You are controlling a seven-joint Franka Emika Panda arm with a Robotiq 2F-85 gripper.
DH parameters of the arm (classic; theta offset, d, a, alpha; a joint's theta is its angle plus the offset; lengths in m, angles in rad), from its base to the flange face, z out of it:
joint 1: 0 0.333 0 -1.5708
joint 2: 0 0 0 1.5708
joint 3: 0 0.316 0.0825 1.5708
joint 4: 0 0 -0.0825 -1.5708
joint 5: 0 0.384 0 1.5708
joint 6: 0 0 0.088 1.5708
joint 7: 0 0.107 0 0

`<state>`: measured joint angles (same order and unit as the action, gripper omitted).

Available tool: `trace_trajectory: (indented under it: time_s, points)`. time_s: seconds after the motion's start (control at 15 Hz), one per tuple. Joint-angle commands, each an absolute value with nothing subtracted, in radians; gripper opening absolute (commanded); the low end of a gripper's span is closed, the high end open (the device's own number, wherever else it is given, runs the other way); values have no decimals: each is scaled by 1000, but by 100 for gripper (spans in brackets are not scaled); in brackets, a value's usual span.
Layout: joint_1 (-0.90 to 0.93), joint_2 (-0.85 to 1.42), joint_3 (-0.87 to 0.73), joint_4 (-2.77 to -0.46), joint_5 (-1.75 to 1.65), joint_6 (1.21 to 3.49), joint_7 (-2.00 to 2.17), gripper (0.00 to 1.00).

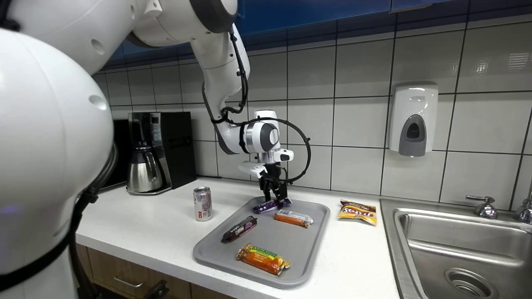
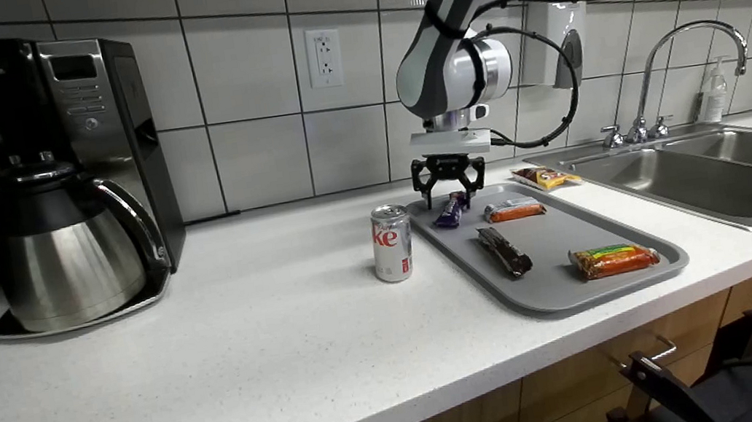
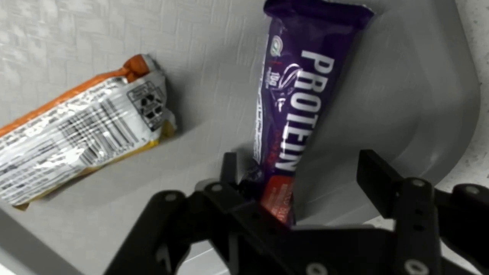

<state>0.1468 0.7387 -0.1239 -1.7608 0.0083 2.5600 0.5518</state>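
Observation:
My gripper is open, its fingers straddling the near end of a purple bar marked PROTEIN. The bar lies close to the left finger in the wrist view; a wide gap separates it from the right finger. Whether the left finger touches the wrapper I cannot tell. In both exterior views the gripper points down at the back corner of a grey tray, over the purple bar. Beside it lies a white-and-orange bar. A dark brown bar and an orange-and-green packet are nearer the tray's front.
A silver soda can stands next to the tray. Past the tray's opposite side lies a yellow-and-brown bag, close to a steel sink. A coffee maker with a steel carafe stands on the counter. The tiled wall rises behind the gripper.

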Motion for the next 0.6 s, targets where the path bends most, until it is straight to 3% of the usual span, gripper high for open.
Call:
trace_trajectory:
  time_s: [0.0, 0.33, 0.4, 0.53]
  points:
    - [148, 753, -131, -1721, 30, 2516, 551, 51]
    - [146, 742, -130, -1724, 35, 2515, 547, 11]
    - [146, 738, -129, -1726, 35, 2516, 546, 6]
    - [146, 731, -128, -1731, 35, 2518, 543, 7]
